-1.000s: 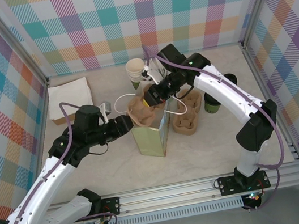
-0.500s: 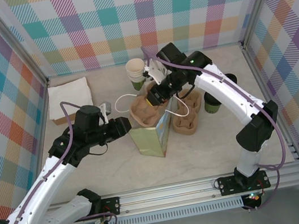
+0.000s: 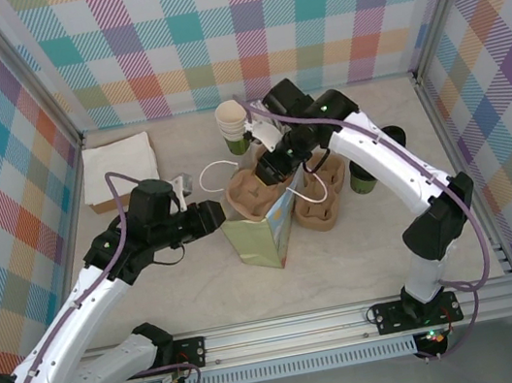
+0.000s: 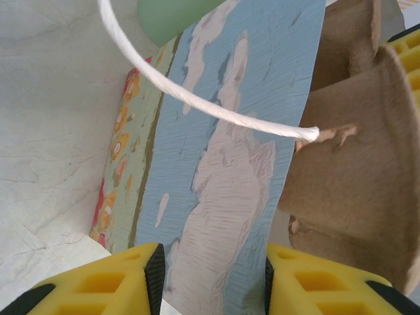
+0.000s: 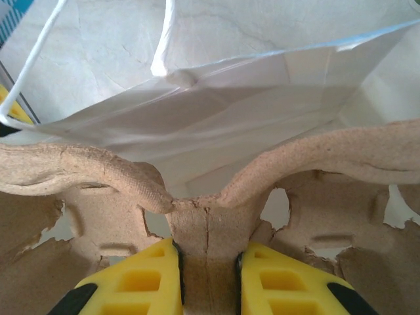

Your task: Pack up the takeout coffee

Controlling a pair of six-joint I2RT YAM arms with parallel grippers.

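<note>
Nearest, the left wrist view has the left gripper (image 4: 211,282) with its yellow fingers either side of the cloud-printed paper bag (image 4: 223,170) wall; I cannot tell whether they pinch it. The right wrist view adds the bag's white inside, with the right gripper (image 5: 209,275) clamped on the pulp cup carrier (image 5: 197,216) at its centre ridge. From overhead, the takeout coffee cup (image 3: 363,178) stands right of centre on the pale table (image 3: 347,265), beside a second carrier (image 3: 322,202), with plaid walls (image 3: 210,32) behind. The held carrier sits slightly lower and further right than a second ago.
</note>
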